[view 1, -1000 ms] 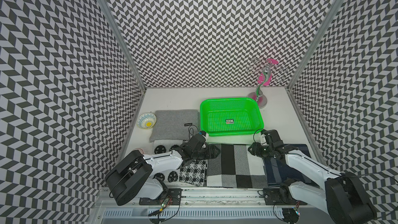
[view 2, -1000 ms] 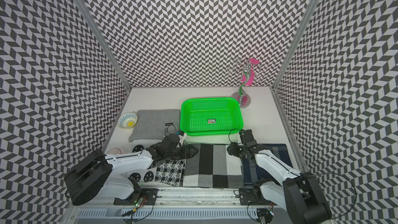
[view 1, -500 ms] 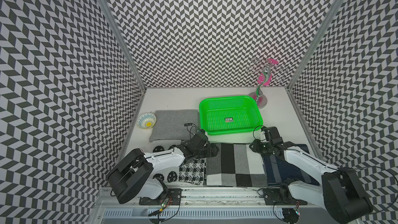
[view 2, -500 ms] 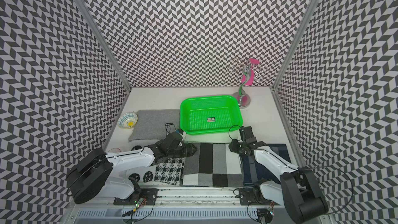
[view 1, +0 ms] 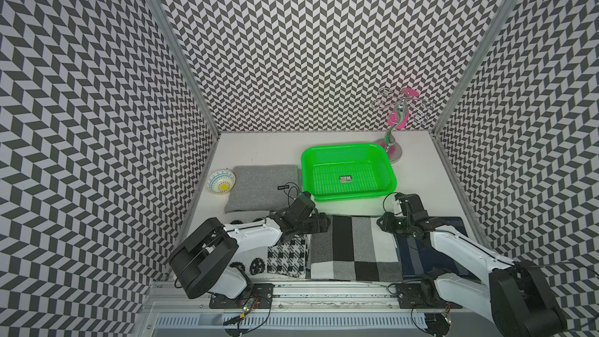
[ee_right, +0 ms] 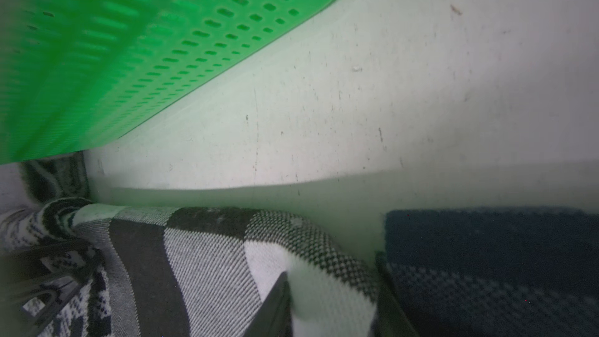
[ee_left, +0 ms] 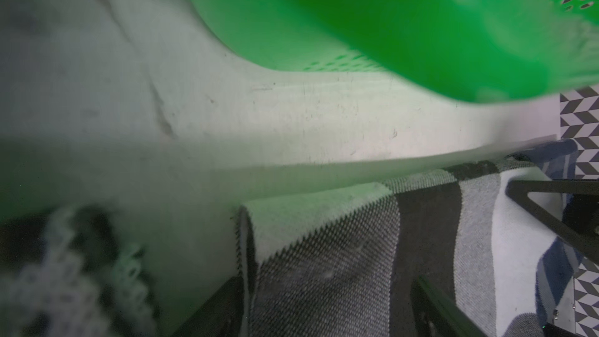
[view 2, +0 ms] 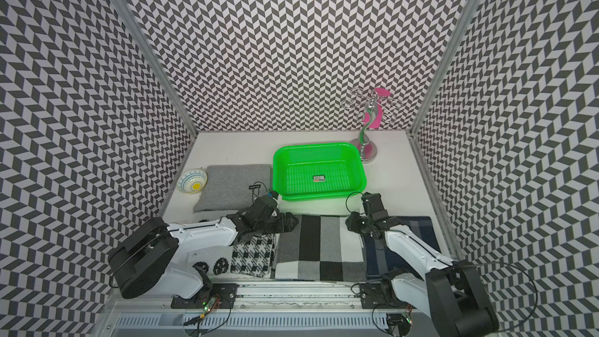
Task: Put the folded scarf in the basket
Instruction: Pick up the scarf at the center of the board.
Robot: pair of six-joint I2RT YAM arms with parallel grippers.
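My R fingers (ee_right: 274, 309) held scarf (view 1: 351, 248) corner; L fingers (ee_left: 217, 316) wide astride other. Judged: close L, lift level over basket (view 1: 348, 197).

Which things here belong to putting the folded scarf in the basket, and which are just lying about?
In the job: checked scarf, green basket, left gripper, right gripper.
Lying about: grey folded cloth, patterned bowl, houndstooth cloth, navy cloth, spotted white cloth, metal stand.

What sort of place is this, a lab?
Probably a robot test booth: zigzag-patterned walls enclose a white table, two white arms are mounted on a front rail, and a folded scarf and green basket serve as props.
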